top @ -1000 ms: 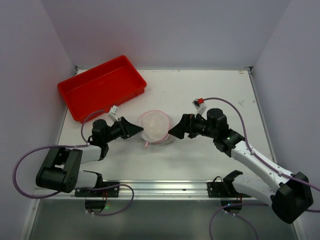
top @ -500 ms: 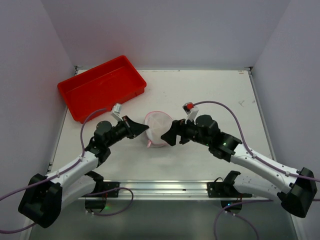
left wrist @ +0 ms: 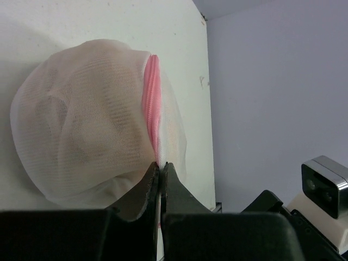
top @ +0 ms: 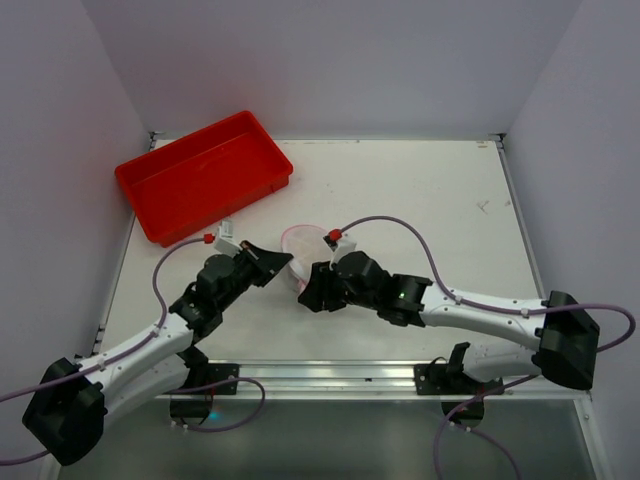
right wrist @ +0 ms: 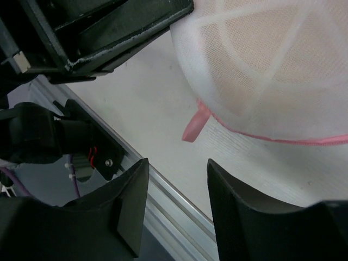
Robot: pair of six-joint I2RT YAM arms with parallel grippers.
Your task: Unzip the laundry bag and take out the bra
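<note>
The laundry bag (top: 306,241) lies mid-table, a round white mesh pouch with a pink zipper rim (left wrist: 151,103). My left gripper (top: 289,264) reaches it from the left and is shut on the edge of the laundry bag (left wrist: 92,136) at the rim, its fingertips (left wrist: 154,167) pinching mesh and pink tape. The bra (right wrist: 261,54) shows as peach-beige fabric through the mesh. My right gripper (top: 304,290) sits at the bag's near side, open, nothing between its fingers (right wrist: 136,185). A pink zipper pull tab (right wrist: 194,124) hangs just ahead of the right gripper (right wrist: 176,168).
A red plastic tray (top: 205,175) stands at the back left. The aluminium rail (top: 330,372) along the table's near edge runs close under the right gripper. My left gripper's black fingers (right wrist: 125,32) fill the upper left of the right wrist view.
The left gripper closed onto the bag's rim. The right gripper swung left to the bag's near side, and its jaws have narrowed.
</note>
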